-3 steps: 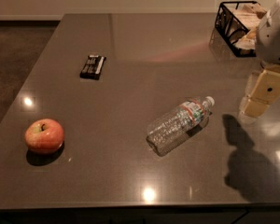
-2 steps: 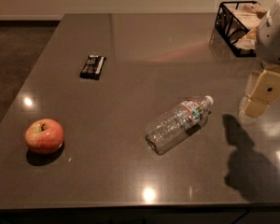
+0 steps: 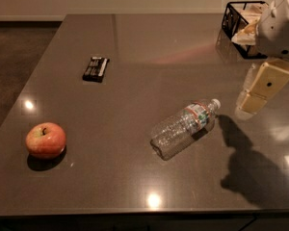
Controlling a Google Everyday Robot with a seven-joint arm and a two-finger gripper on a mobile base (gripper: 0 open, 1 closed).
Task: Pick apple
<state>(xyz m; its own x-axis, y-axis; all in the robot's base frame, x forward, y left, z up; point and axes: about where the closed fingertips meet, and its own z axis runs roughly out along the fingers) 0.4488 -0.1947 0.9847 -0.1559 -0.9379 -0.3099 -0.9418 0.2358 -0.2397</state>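
Apple [image 3: 45, 140] at front left and gripper [image 3: 252, 101] at far right, state unclear, both unmoved, well apart.

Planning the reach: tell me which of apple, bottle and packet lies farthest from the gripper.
The apple, front left. The gripper hangs far right; bottle and packet lie closer.

High view angled down over table [image 3: 135, 57], end effector [image 3: 252, 100] right

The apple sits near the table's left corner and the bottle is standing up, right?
No. The camera view shows the bottle lying on its side. The apple does sit near the front left corner of the table, far from the gripper, which is over the right side.
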